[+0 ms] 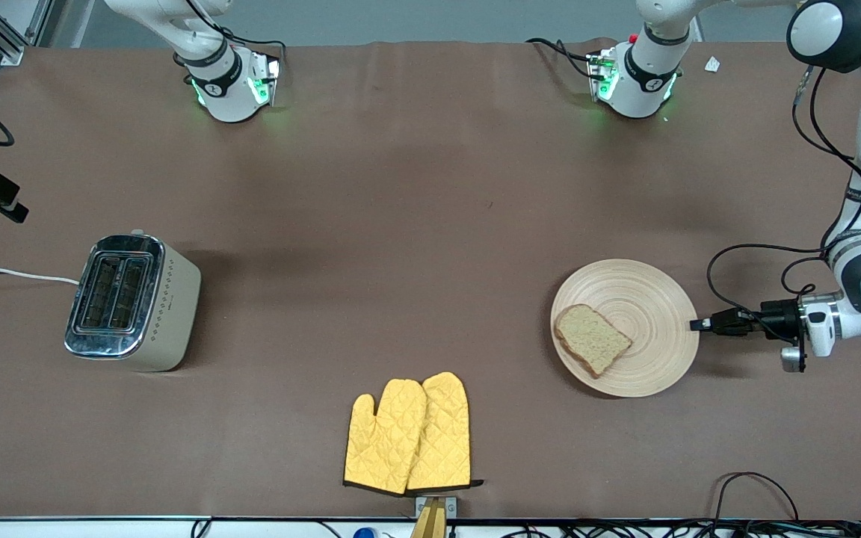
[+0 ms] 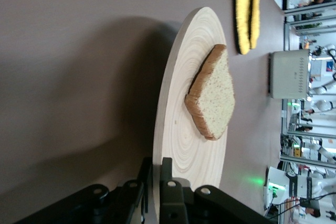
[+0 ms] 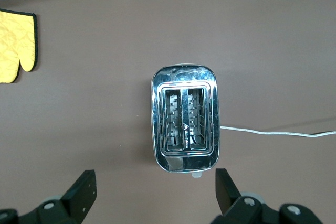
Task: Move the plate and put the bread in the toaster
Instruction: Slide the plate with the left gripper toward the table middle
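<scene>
The beige wooden plate (image 1: 651, 295) is held above the brown table toward the left arm's end, with the slice of bread (image 1: 591, 338) flat on it. My left gripper (image 1: 693, 324) is low at the plate's rim, its two fingers shut on the rim, one above and one below. In the left wrist view (image 2: 156, 163) the plate (image 2: 176, 114) and the bread (image 2: 214, 95) are just ahead of that gripper. The toaster (image 1: 131, 299) stands toward the right arm's end, both slots empty. My right gripper (image 3: 155, 182) is open and empty, high over the toaster (image 3: 185, 118).
A pair of yellow oven mitts (image 1: 409, 437) lies near the front edge, between toaster and plate. The toaster's white cord (image 1: 12, 274) runs off the table's end. Black cables (image 1: 755, 258) hang by the left arm.
</scene>
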### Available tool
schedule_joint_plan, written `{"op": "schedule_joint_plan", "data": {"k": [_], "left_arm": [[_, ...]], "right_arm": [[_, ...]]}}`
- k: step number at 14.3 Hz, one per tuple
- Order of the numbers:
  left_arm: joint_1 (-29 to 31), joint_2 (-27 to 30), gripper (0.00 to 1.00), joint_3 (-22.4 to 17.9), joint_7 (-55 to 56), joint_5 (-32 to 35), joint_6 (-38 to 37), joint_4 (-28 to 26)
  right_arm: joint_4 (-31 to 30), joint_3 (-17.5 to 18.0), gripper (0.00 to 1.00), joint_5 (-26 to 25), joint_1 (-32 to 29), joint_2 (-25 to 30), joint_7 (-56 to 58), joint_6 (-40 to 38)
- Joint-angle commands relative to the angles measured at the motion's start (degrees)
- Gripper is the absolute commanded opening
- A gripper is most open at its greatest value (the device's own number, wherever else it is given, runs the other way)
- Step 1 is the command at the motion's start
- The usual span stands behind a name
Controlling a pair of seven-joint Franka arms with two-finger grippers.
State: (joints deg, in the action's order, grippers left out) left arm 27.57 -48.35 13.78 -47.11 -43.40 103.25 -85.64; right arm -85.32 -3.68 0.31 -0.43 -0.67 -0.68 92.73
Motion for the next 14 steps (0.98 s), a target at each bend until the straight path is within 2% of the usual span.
{"op": "schedule_joint_plan", "data": {"k": [1, 3, 6, 12, 14], "left_arm": [[0.47, 2.21, 0.00, 4.40, 1.22, -1.07, -1.38, 0.21], [0.21, 2.21, 0.00, 7.65, 4.03, -4.04, -1.21, -0.14], [-0.41, 2.73, 0.00, 12.30, 6.84, -4.68, 1.76, -2.15], [-0.32, 6.43, 0.00, 25.05, 17.49, -4.76, 18.80, -10.24], [-0.24, 6.69, 0.00, 29.27, 18.81, -5.72, 27.84, -14.45]], "right_arm": [[-0.37, 0.17, 1.00, 0.13, -0.28, 0.23, -0.47, 0.87], [-0.37, 0.17, 1.00, 0.13, -0.19, 0.23, -0.38, 0.96], [-0.37, 0.17, 1.00, 0.13, -0.28, 0.23, -0.38, 0.96], [-0.37, 0.17, 1.00, 0.13, -0.36, 0.23, -0.29, 1.40], [-0.37, 0.17, 1.00, 0.13, -0.54, 0.23, -0.20, 1.31]]}}
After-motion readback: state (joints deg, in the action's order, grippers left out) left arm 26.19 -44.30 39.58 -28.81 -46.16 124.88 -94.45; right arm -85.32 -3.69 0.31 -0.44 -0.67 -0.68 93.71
